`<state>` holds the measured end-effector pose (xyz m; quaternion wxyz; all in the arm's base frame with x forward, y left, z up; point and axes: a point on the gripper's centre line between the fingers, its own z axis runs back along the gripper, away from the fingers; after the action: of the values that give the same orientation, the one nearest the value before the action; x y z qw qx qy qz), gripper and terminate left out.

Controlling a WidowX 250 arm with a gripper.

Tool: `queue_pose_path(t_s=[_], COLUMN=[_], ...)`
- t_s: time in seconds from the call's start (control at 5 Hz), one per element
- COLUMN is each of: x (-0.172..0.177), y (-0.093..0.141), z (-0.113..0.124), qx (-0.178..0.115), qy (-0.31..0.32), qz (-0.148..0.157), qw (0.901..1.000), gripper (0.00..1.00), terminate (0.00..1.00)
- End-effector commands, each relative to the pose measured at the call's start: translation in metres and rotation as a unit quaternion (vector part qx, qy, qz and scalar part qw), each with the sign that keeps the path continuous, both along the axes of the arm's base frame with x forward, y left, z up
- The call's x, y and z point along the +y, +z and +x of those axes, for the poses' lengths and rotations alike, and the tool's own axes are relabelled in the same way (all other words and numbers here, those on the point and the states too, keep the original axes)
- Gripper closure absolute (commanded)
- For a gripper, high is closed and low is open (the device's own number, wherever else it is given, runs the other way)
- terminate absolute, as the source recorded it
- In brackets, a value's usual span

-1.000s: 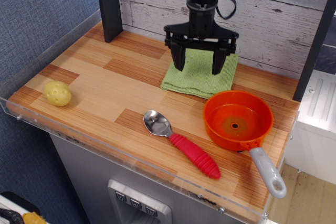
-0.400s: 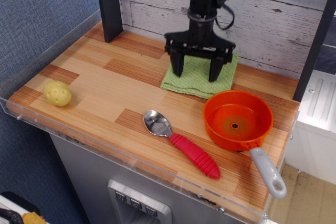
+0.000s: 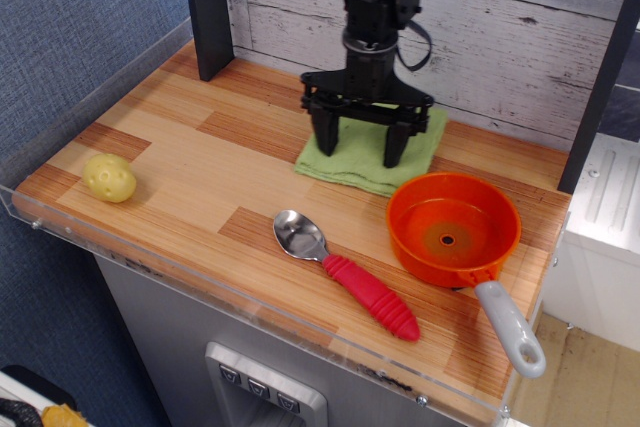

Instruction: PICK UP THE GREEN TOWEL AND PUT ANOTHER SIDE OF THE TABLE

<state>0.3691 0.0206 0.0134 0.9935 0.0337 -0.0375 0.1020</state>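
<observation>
The green towel (image 3: 352, 165) lies flat at the back of the table (image 3: 190, 167), right of the middle, just behind the orange pan. My gripper (image 3: 359, 149) points straight down over the towel. Its two black fingers (image 3: 326, 138) are spread wide, with their tips at or just above the cloth's left and right parts. Nothing is held between them. The arm hides part of the towel's back.
An orange pan (image 3: 453, 228) with a grey handle sits front right of the towel. A spoon (image 3: 340, 269) with a red handle lies in front. A yellow ball (image 3: 110, 177) rests at the left. A dark post (image 3: 208, 9) stands back left. A clear rim (image 3: 250, 292) edges the front.
The gripper has lowered onto the towel and shifted slightly left. The towel's front left corner has moved a little left with it.
</observation>
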Motion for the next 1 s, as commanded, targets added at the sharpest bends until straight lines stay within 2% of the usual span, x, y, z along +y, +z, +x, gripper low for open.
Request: queue_pose_path(t_s=[0.0,0.2,0.4,0.8], x=[0.038,0.055,0.072,0.116], y=[0.024,0.023,0.018,0.018], z=[-0.013,-0.019,-0.023,-0.034], qx=[-0.032,-0.038,-0.023,-0.017], qy=[-0.018,-0.024,-0.039,-0.033], qz=[0.017,0.017,0.039,0.046], qw=[0.9992,0.9989,0.9982,0.9982], gripper=[0.0,0.0,0.0,0.0], terminate=[0.0,0.0,0.0,0.0])
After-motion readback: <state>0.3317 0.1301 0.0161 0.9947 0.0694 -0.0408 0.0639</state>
